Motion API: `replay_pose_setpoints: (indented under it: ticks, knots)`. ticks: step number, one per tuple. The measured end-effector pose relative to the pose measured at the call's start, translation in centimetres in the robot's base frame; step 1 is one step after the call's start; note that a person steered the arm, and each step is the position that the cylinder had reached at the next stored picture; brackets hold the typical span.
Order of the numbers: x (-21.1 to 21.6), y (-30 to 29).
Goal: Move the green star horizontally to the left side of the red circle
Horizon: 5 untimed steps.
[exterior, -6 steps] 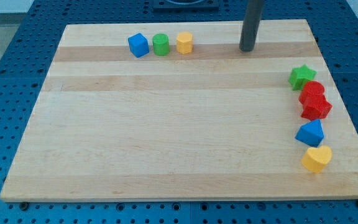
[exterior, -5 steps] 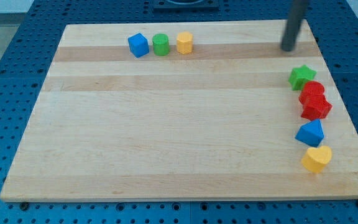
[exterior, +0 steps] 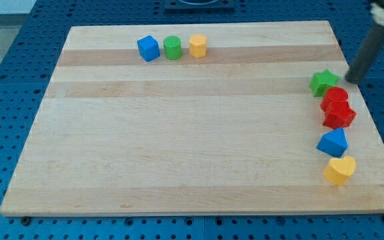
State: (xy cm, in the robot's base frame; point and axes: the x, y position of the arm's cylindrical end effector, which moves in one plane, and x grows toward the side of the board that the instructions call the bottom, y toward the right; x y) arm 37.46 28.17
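The green star [exterior: 323, 82] lies near the board's right edge. The red circle [exterior: 335, 96] touches it just below and to the right. A red star [exterior: 339, 115] sits right under the circle. My tip [exterior: 353, 79] is at the board's right edge, a short gap to the right of the green star and above the red circle, touching neither.
A blue triangular block [exterior: 333, 142] and a yellow heart [exterior: 340, 170] continue the column below the red star. A blue cube [exterior: 149, 48], a green cylinder [exterior: 173, 47] and a yellow hexagon [exterior: 198, 46] stand in a row at the top left. The wooden board [exterior: 179, 133] lies on a blue pegboard.
My tip has swept from the board's top middle to the right and down, ending beside the green star. No block has moved.
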Motion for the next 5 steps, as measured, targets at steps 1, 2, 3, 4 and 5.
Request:
replay_pose_setpoints:
  ticks: [1, 2, 3, 4, 5]
  knots:
    - [0.2, -0.5]
    - [1.0, -2.7]
    - [2.7, -6.1]
    - [3.3, -8.0]
    - [3.3, -13.3]
